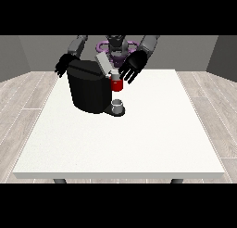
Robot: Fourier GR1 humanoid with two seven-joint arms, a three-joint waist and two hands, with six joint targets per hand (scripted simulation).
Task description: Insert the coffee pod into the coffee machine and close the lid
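Observation:
A black coffee machine (89, 90) stands on the white table (139, 143) at the back left. Its grey lid (103, 62) is tilted up and open. The machine's red front part (116, 85) faces right, with a small pale piece (115, 74) on top of it that may be the coffee pod. A grey cup (117, 105) sits on the machine's base below it. The hand at the view's right (133, 66) hovers just right of the lid, fingers spread and straight, holding nothing. The hand at the view's left (63, 65) hangs behind the machine's left corner, fingers relaxed.
The table's wide front and right areas hold no other objects. Its front and right edges lie well away from the machine. The robot's torso (116, 47) stands behind the table at the top centre.

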